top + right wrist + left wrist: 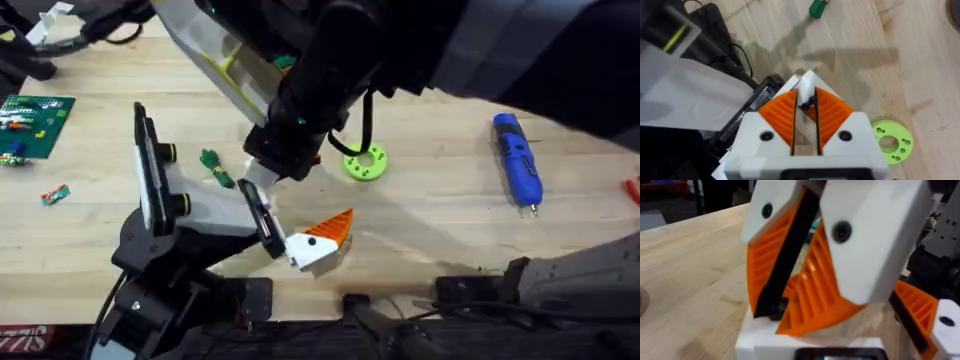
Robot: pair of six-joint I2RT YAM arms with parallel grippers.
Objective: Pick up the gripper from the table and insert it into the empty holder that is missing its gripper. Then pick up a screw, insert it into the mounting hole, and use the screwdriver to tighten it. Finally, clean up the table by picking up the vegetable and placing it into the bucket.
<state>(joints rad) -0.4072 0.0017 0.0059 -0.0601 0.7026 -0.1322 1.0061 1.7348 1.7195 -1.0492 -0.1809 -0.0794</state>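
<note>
Gripper insertion is the step in hand: the gripper [258, 183], a small white piece, sits at the tip of the right end effector [270, 165], which reaches down from above the bench [440, 220] toward the holder [205, 215]. In the right wrist view the orange pads [780, 112] stand close together with only a narrow gap, and a white corner pokes out past them, so I judge this end effector to be clenched on the gripper rather than released. Whether the left end effector is released or clenched I cannot tell. The held piece hangs just above the holder's black clamp bracket [262, 222], beside the twin block [322, 243] with its ribbed orange wedge, which is already seated at the holder's end. The part does not look seated yet. The next move likely calls for lining the piece squarely with the bracket and easing it in along that line, since a tilt would probably jam it. The screwdriver [517, 160] lies well apart on the right side of the bench. The vegetable [215, 168] rests near the holder, and a lime-green ring [365, 163] lies just beyond the arm. Both later steps look untouched.
</note>
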